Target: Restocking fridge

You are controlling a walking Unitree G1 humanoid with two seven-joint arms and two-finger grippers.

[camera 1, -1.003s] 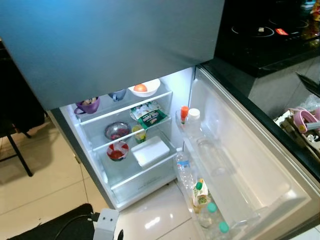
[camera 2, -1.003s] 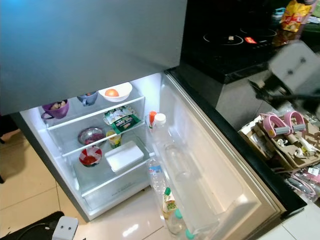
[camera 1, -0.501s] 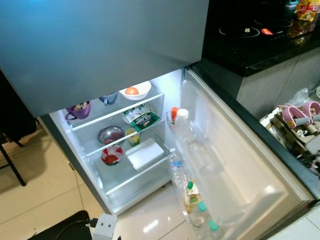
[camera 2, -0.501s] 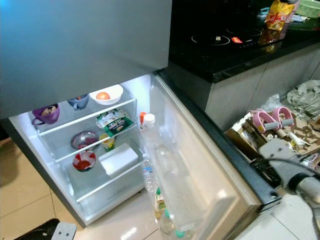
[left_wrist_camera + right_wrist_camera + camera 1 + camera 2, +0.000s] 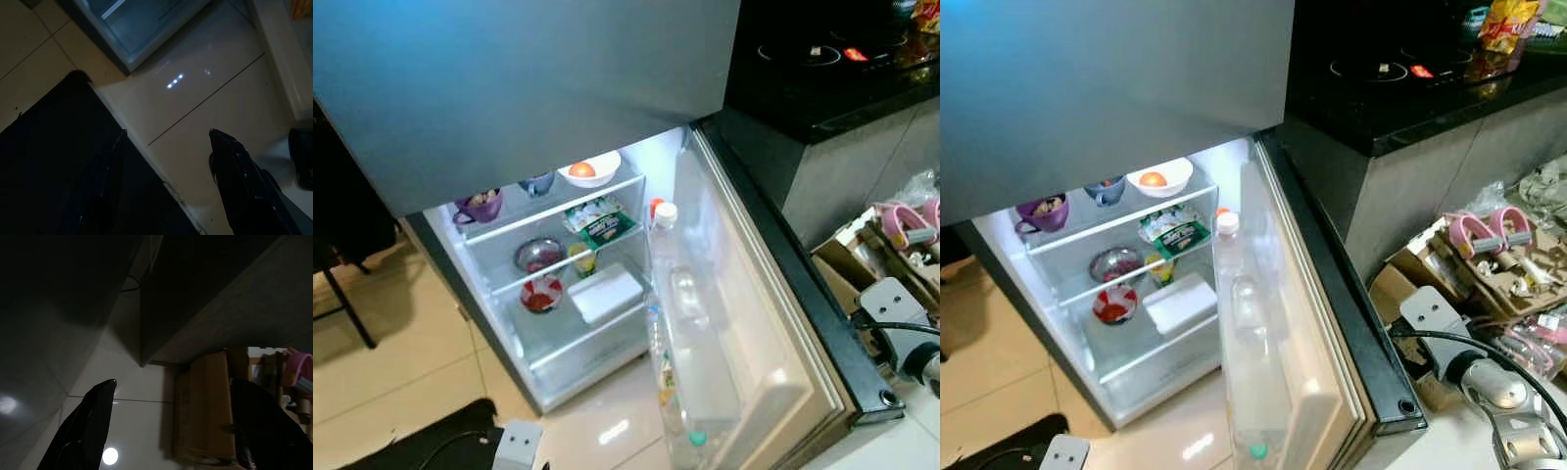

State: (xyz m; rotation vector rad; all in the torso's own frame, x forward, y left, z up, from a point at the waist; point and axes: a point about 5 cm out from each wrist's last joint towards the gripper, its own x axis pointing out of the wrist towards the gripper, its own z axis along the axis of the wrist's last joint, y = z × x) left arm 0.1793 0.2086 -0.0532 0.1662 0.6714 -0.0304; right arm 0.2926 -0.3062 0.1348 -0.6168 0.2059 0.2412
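The fridge's lower compartment stands lit and open. Its shelves (image 5: 558, 201) hold a purple cup (image 5: 480, 205), a blue cup (image 5: 539, 182), a white bowl with an orange fruit (image 5: 590, 170), a green packet (image 5: 602, 223), a metal bowl (image 5: 538, 255), a red bowl (image 5: 540, 293) and a white box (image 5: 606, 293). The door (image 5: 1273, 323) is half swung in, with a white-capped bottle (image 5: 664, 217) and a green-capped bottle (image 5: 697, 438) in its racks. My right arm (image 5: 1440, 328) is low, just outside the door's outer edge; the right gripper (image 5: 173, 380) is open and empty. The left gripper (image 5: 167, 132) hangs open over the floor.
A black counter with a hob (image 5: 1410, 78) runs right of the fridge. Cardboard boxes with pink items (image 5: 1489, 245) crowd the floor below it. A black mat (image 5: 421, 441) lies at my left foot, and a chair leg (image 5: 342, 304) stands far left. The grey upper door (image 5: 529, 78) overhangs.
The fridge door has swung inward, showing far less of its inner face. My right arm dropped from high on the right to low beside the door edge. The camera shifted too.
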